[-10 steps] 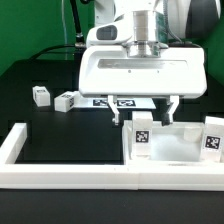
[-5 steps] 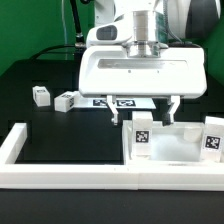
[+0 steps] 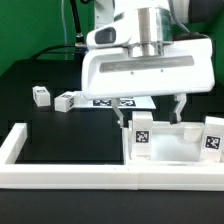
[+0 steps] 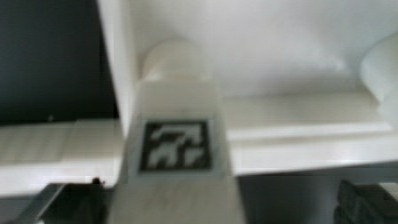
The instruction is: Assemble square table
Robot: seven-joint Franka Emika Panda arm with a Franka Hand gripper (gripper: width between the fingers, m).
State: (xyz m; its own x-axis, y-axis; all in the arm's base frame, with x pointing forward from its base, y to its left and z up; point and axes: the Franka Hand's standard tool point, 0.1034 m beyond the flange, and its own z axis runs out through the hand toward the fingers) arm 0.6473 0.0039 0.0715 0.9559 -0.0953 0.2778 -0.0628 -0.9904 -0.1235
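Observation:
The square table top (image 3: 176, 146) lies at the exterior view's right, against the white bar frame. Two white tagged legs stand up from it, one (image 3: 143, 134) near its left corner and one (image 3: 213, 138) at the right edge. My gripper (image 3: 150, 112) hangs open just above the left leg, one finger on each side and neither touching it. In the wrist view that tagged leg (image 4: 175, 140) runs from its round socket (image 4: 178, 58) toward my gripper (image 4: 217, 205), whose dark fingers (image 4: 71, 200) show at the picture's corners. Two loose leg blocks (image 3: 41, 95) (image 3: 66, 101) lie far left.
A long white bar frame (image 3: 60, 172) borders the front and left of the black table. The marker board (image 3: 122, 102) lies flat behind my gripper. Green backdrop and the arm's cables fill the back.
My gripper has shifted slightly toward the exterior view's right and tilted, its jaws staying wide. The table top, legs and loose blocks have not moved.

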